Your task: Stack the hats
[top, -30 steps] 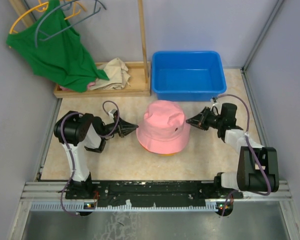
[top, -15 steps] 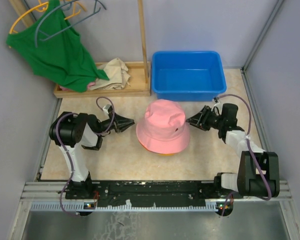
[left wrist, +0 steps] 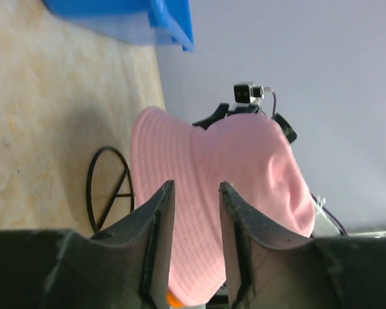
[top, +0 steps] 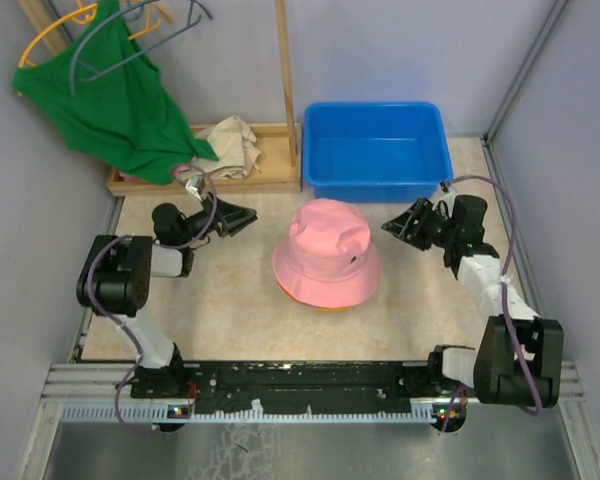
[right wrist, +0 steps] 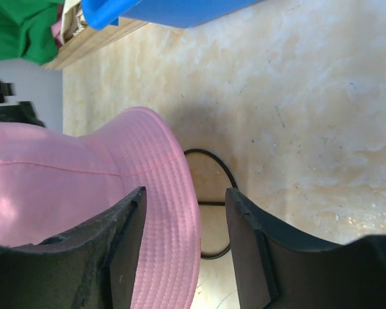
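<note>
The pink hat (top: 327,252) sits crown-up in the middle of the counter (top: 230,310). It lies on top of a pile, and only a sliver of an orange hat (top: 325,306) shows under its near brim. What else lies beneath is hidden.

The left tool (top: 248,214) hangs to the left of the pile. The right tool (top: 390,227) hangs to its right, near the blue tub (top: 375,150). Both have their fingers parted with nothing between them, and both are clear of the brim.

The main risk is the soft, floppy brim. If either tool swings low across the pile, a finger could hook the fabric. That would drag the pink hat sideways or peel it off the hats below. The pile also looks loose rather than nested tight, so a nudge to the crown could tip it or leave it askew. A tool dropping near the right brim could also bump the tub, which would jolt the counter.
</note>
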Available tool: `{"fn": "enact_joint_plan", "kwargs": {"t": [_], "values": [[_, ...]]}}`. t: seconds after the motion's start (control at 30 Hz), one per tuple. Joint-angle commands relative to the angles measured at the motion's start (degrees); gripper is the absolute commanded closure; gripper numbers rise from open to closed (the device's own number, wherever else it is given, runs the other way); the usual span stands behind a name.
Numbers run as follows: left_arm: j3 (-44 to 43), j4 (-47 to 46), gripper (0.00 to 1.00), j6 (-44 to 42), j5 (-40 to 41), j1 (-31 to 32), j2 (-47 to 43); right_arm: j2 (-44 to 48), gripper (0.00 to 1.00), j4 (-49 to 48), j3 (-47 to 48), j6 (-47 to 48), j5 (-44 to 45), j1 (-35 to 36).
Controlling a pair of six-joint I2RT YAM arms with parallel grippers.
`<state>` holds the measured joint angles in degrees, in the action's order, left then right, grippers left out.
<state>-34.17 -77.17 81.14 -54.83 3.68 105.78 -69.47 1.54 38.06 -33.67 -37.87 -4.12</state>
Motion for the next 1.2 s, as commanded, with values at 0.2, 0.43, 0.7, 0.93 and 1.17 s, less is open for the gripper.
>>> {"fn": "enact_joint_plan", "kwargs": {"t": [0.2, 0.43, 0.7, 0.93, 1.17], "values": [[-6.4, 53.3, 0.36, -41.7, 16.2, -0.4, -26.2, 2.6, 0.26, 10.9, 10.5, 6.3, 9.9, -0.6], [-2.7, 65.8, 0.01, -49.6, 37.6, -0.4, -43.9, 6.8, 0.01, 18.3, 11.8, 8.6, 17.9, 0.1], [0.8, 68.7, 0.0, -55.6, 70.4, -0.4, -53.3, 10.9, 0.01, 20.0, 12.3, 10.4, 17.9, 1.4], [17.4, 34.9, 0.0, -71.5, 74.2, -0.4, -48.3, 10.5, 0.01, 19.9, 13.3, 10.2, 16.4, 1.7], [28.0, 8.6, 0.0, -82.3, 63.3, -0.4, -33.9, 7.1, 0.01, 19.8, 16.0, 10.6, 17.1, 1.7]]}}
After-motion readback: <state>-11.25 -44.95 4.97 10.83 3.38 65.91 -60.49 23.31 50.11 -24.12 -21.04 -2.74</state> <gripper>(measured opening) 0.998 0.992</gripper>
